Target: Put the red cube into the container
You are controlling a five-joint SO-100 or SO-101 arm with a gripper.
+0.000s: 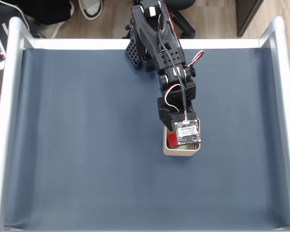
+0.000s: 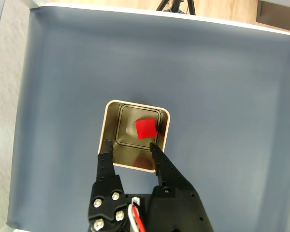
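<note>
1. Wrist view, starting at the left: the dark blue mat (image 2: 53, 96) is lying bare from its left edge up to the container (image 2: 108, 126), which is sitting square on the cloth a little left of centre.
2. Moving right, the gripper (image 2: 130, 144) is hanging over the near wall of the tin with its two black fingers spread apart and nothing between them, one tip at the left wall, the other just under the cube.
3. Next, the red cube (image 2: 146, 128) is resting on the shiny floor of the tin, toward its right side and slightly turned, clear of both tips; I judge it to be placed already.
4. Fixed view, left to right: bare mat is filling the left half, then the arm (image 1: 159, 43) is reaching down from the top edge so that its wrist is covering most of the container (image 1: 181, 152), where a sliver of the red cube (image 1: 172, 140) is peeking out at the left.
5. Judging from this, only withdrawing upward seems left.
</note>
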